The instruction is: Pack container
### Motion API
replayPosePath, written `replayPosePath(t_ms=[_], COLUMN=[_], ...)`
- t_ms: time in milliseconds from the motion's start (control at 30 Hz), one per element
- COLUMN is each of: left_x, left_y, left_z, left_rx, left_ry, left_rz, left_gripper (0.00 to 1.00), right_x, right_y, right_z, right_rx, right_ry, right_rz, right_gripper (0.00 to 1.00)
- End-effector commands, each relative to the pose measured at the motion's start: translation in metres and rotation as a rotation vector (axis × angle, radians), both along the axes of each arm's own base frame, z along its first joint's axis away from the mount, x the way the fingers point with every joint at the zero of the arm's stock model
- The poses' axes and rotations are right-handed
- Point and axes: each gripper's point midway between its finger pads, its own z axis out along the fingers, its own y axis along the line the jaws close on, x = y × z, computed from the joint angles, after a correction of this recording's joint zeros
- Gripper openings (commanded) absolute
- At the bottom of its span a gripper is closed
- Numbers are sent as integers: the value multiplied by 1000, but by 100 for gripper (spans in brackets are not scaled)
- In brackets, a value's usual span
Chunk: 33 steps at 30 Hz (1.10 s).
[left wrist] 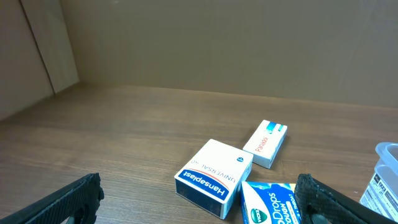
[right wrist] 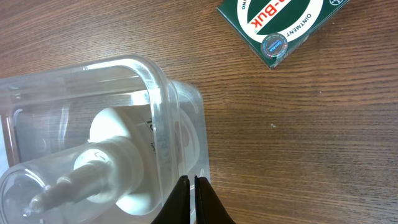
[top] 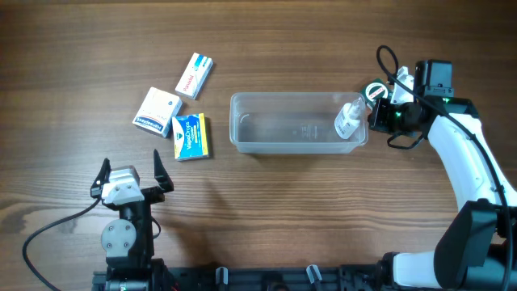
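Observation:
The clear container (top: 275, 144) lies mid-table. A white bottle (top: 349, 120) leans inside its right end. My right gripper (top: 371, 115) hovers just outside that end wall, shut with nothing between its fingers. In the right wrist view the closed fingertips (right wrist: 184, 200) sit over the container's corner rim (right wrist: 160, 102), with the bottle (right wrist: 106, 163) just left of them. My left gripper (top: 129, 172) stands open near the front left, short of three small boxes: Hansaplast (left wrist: 214, 177), Panadol (left wrist: 265, 143) and Vicks drops (left wrist: 270, 205). Its fingers (left wrist: 79, 200) are spread wide and hold nothing.
A green ointment box (top: 376, 90) lies beyond the container's right end, close to the right arm. The three boxes (top: 157, 111) cluster left of the container. A cable (top: 48, 234) loops at the front left.

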Motion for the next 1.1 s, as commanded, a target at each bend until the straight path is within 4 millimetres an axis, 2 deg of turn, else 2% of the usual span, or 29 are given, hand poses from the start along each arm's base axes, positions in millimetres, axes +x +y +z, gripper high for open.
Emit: replayPosePath(t_ms=[0,233,600,1067], left_x=[0,0,0,0], left_y=[0,0,0,0], left_z=[0,0,0,0], left_rx=[15,15,15,15], left_ry=[-4,-4,-4,-4], left_rz=[-1,-1,-1,-1], left_gripper=[100,100,100,100], right_x=[-3,-4,-5,-5], right_y=[9,14,36,44], right_z=[-6,-6,-5,-3], right_rx=[29,32,34,66], right_ry=[4,4,-3,-9], right_rz=[58,75,136,153], right_gripper=[4,4,4,4])
